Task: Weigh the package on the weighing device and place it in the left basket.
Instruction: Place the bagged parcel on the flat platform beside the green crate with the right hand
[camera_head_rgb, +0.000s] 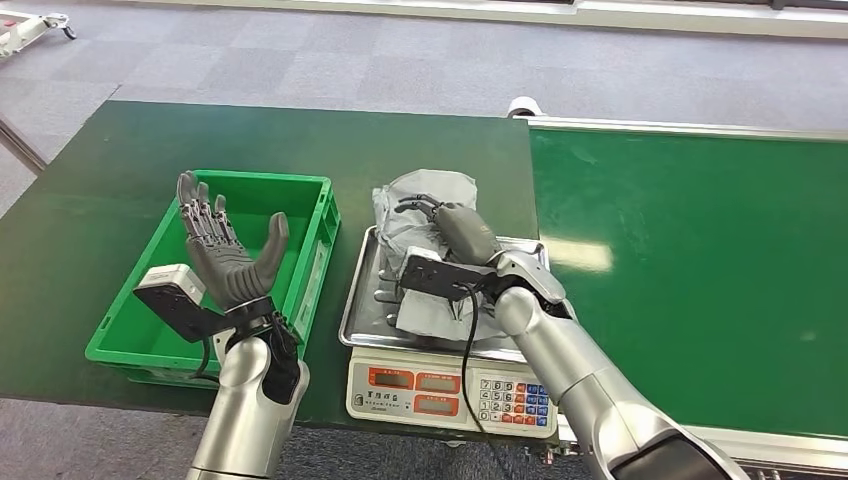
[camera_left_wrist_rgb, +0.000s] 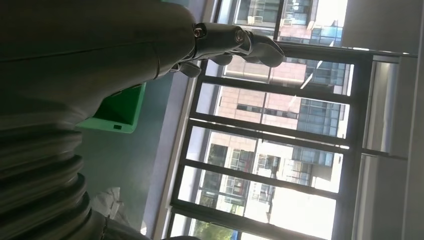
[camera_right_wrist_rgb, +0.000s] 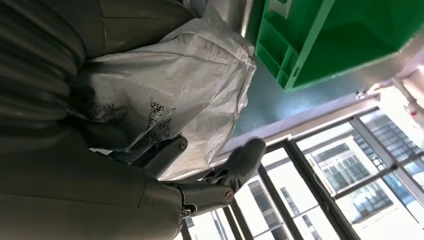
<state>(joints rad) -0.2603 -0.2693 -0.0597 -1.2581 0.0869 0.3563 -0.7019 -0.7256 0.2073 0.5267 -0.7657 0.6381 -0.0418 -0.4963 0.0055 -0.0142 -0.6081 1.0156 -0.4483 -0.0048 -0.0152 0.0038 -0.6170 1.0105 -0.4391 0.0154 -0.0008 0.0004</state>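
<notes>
On the scale's (camera_head_rgb: 452, 385) steel pan, near the table's (camera_head_rgb: 100, 180) front edge, I see the grey package (camera_head_rgb: 425, 205) lying crumpled. My right hand (camera_head_rgb: 455, 235) rests on top of it, fingers curled into the plastic, gripping it. Left of the scale, my left hand (camera_head_rgb: 222, 250) is raised over the green basket (camera_head_rgb: 318, 215), fingers spread, holding nothing.

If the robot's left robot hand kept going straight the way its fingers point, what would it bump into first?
Probably nothing nearby. The left robot hand is raised, open, fingers pointing up and away above the green basket. Its wrist view looks toward windows, though depth is unclear.
</notes>
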